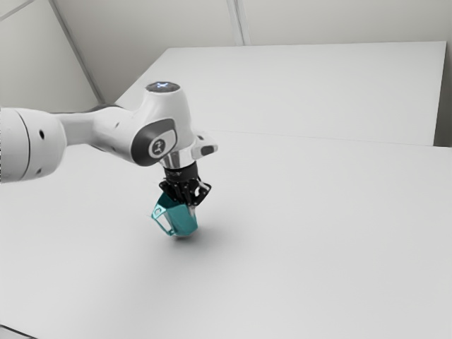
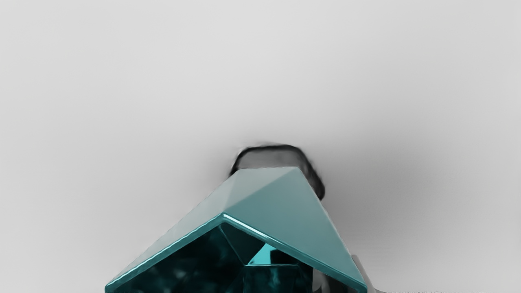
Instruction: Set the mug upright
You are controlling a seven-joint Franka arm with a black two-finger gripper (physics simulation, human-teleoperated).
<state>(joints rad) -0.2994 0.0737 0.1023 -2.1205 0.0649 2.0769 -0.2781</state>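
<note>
White table (image 1: pixel 318 233), biggest thing here. White arm (image 1: pixel 159 116) next: round emblem (image 1: pixel 159 147) on side cap, small blue-white mark (image 1: pixel 163 85) on top cap; no words I can read off either. Black gripper (image 1: pixel 189 205) points down at the mug (image 1: pixel 182 222). Jaws look clamped on the mug's wall, one inside, one outside, partly hidden. Mug's tilted, mouth up toward gripper, base low over table, handle (image 1: pixel 157 211) toward exterior view's left.
</note>
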